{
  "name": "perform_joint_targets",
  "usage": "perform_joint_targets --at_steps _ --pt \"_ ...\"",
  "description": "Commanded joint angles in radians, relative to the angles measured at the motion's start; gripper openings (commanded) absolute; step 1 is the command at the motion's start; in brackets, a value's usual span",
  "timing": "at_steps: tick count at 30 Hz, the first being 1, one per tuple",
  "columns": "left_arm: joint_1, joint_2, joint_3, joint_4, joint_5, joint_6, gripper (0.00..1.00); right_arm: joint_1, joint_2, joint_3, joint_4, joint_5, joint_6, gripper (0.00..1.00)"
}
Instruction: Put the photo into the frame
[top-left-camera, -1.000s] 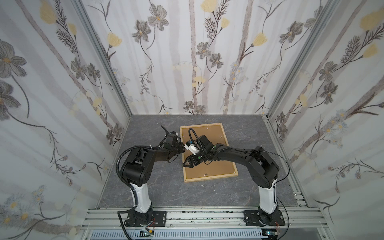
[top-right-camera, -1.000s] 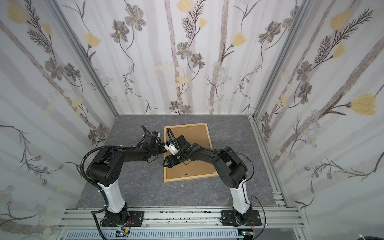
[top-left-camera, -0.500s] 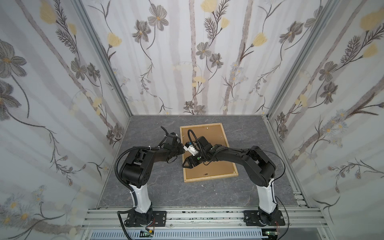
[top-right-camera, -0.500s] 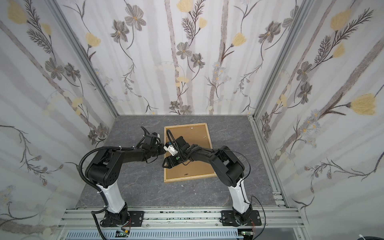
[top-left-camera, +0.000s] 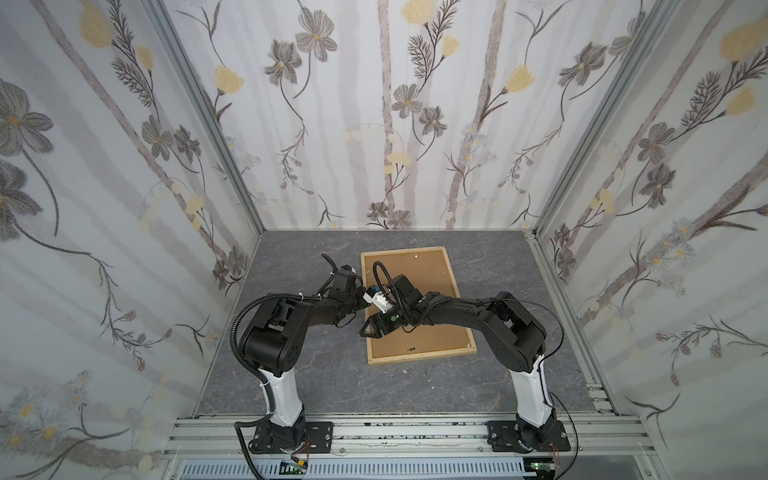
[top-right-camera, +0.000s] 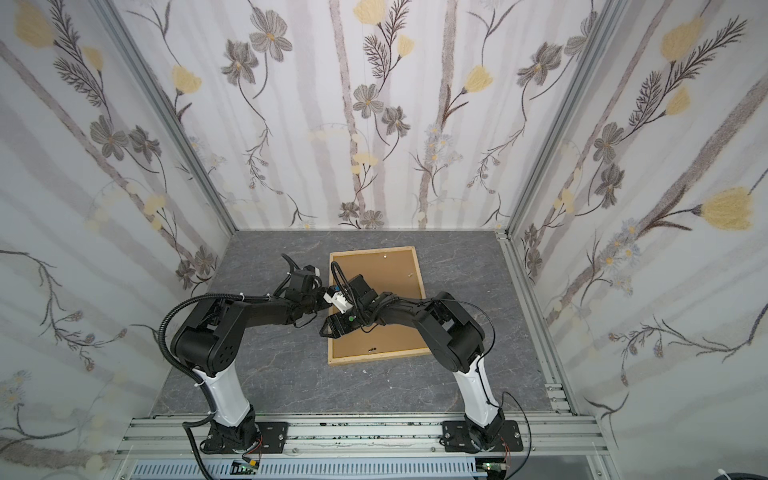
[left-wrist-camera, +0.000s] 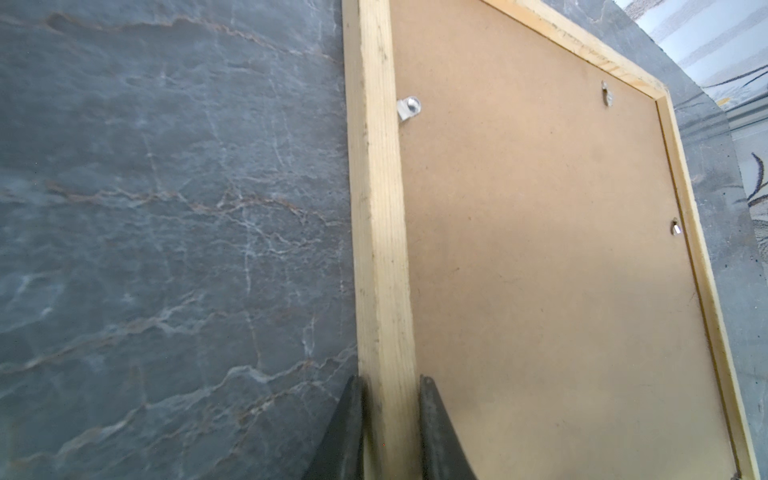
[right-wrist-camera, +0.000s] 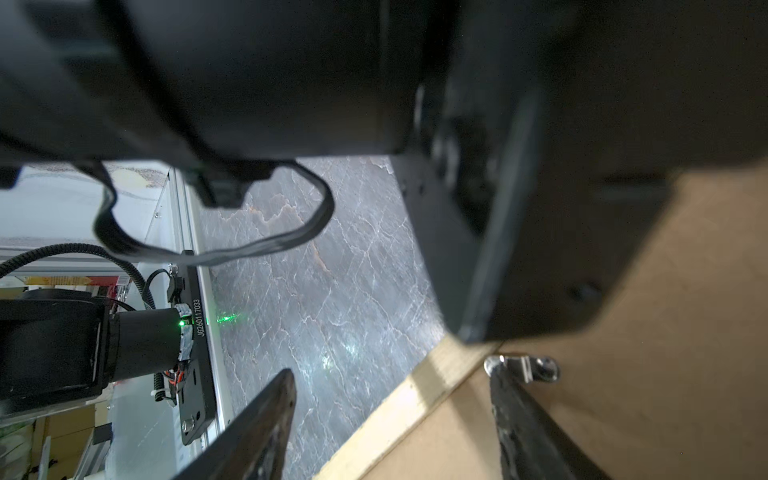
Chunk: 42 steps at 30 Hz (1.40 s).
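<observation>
Left gripper (left-wrist-camera: 390, 399) clamped on frame (left-wrist-camera: 376, 208) left rail; right gripper (right-wrist-camera: 392, 395) fingers apart over that rail; black plate (right-wrist-camera: 195, 395) label (right-wrist-camera: 199, 318) reads JG260117033.

The frame (top-left-camera: 419, 356) (light wood) lies flat, back up.

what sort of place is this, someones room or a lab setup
Likely a robot test cell, not a home: two robot arms bolted to an aluminium rail, floral-wallpapered panels boxing in a marble-look tabletop, one picture frame lying back-up on it.
</observation>
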Motion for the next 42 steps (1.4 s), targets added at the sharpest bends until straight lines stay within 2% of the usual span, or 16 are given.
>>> perform_joint_targets --at_steps 1,5,10,17,20,29,36,42 --pt "-0.014 0.029 -0.034 -0.289 0.046 0.001 0.17 0.001 0.022 0.002 0.015 0.082 0.041 0.74" --pt "-0.02 0.033 -0.044 -0.284 0.05 0.0 0.17 0.001 0.042 -0.007 0.041 0.128 0.089 0.73" --pt "-0.023 0.034 -0.053 -0.282 0.052 0.005 0.17 0.001 0.036 -0.09 0.175 0.163 0.179 0.72" --pt "-0.023 0.038 -0.058 -0.276 0.057 0.006 0.17 0.001 -0.02 -0.165 0.293 0.242 0.237 0.71" --pt "-0.024 0.041 -0.062 -0.272 0.06 0.004 0.17 0.034 -0.032 -0.174 0.344 0.278 0.255 0.72" --pt "-0.025 0.03 -0.075 -0.273 0.055 0.012 0.2 0.034 -0.013 -0.175 0.451 0.268 0.278 0.73" --pt "-0.022 0.037 -0.06 -0.288 0.047 0.022 0.27 0.039 -0.155 -0.25 0.487 0.298 0.264 0.76" --pt "-0.019 0.041 -0.037 -0.302 0.043 0.027 0.3 0.039 -0.196 -0.254 0.434 0.296 0.238 0.77"
